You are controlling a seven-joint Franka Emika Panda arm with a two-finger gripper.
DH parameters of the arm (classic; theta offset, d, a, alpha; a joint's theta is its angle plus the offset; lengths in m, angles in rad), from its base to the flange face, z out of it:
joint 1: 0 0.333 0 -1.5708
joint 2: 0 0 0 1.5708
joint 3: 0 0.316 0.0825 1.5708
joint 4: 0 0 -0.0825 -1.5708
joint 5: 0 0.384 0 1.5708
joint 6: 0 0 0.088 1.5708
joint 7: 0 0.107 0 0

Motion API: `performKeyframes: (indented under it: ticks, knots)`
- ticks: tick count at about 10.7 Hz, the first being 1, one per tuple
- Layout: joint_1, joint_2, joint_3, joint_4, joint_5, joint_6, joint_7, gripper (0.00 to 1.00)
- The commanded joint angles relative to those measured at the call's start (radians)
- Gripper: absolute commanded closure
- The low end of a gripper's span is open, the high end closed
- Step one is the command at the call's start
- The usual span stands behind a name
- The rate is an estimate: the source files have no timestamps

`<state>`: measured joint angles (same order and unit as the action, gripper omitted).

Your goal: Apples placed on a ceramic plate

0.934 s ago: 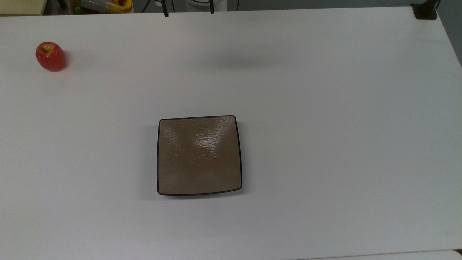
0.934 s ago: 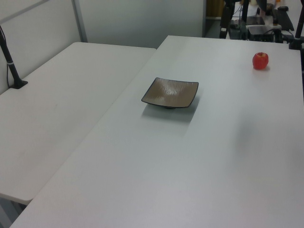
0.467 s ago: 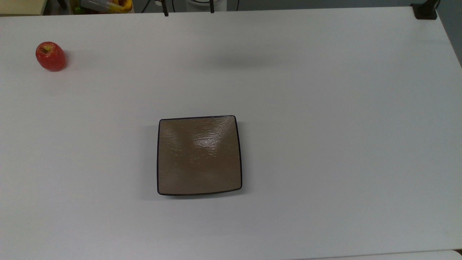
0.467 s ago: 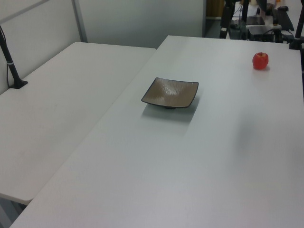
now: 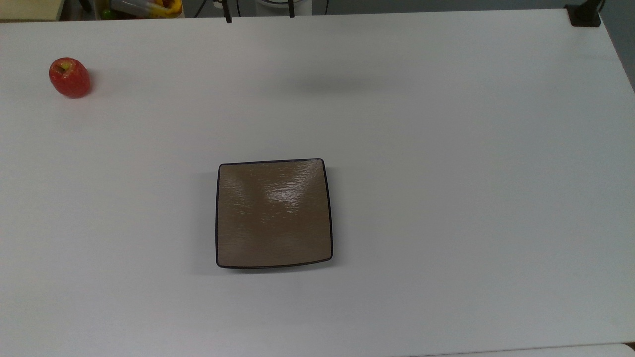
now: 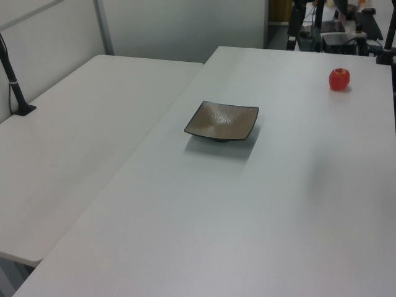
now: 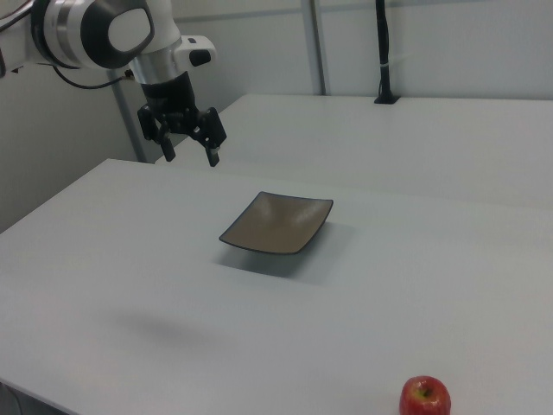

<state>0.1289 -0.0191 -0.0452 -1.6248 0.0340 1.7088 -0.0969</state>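
In the right view the apple [image 7: 424,397] sits nearest the camera, upright on the white surface [image 7: 130,285], red with its stem dimple up; in the top view it [image 5: 69,77] stands near the top view's left far corner, and in the left view it [image 6: 339,78] is far off toward the left view's right. It rests alone, well apart from everything else. Further back in the right view, about mid-surface, lies the square brown plate [image 7: 278,223], bare, glossy and slightly dished; the top view shows it [image 5: 274,213] flat near the centre with nothing on it, and the left view shows the same [image 6: 222,120]. To the side of the plate, toward the right view's left, the pincer [image 7: 187,145] hangs in the air above the surface with its two fingers spread apart and nothing between them. Compared with the frames from just before, nothing has shifted: apple and plate lie exactly where they did. So the task looks barely begun; the arm has yet to travel across to the apple, which sits toward the same edge of the surface as the pincer. Cables and clutter line the surface's far edge in the top view.
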Motion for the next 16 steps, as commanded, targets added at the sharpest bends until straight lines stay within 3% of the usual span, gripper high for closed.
performKeyframes:
  ticks: [1, 5, 10, 14, 16]
  knots:
    - [-0.006, -0.021, -0.002, -0.024, 0.004, -0.043, -0.215, 0.00]
    - [-0.044, -0.022, -0.001, -0.020, -0.003, -0.165, -0.562, 0.00]
    - [-0.051, -0.022, 0.011, -0.017, -0.023, -0.204, -0.553, 0.00]
    - [-0.162, -0.005, -0.002, -0.012, -0.025, -0.164, -0.573, 0.00]
    - [-0.233, 0.001, -0.005, -0.010, -0.048, -0.106, -0.656, 0.00]
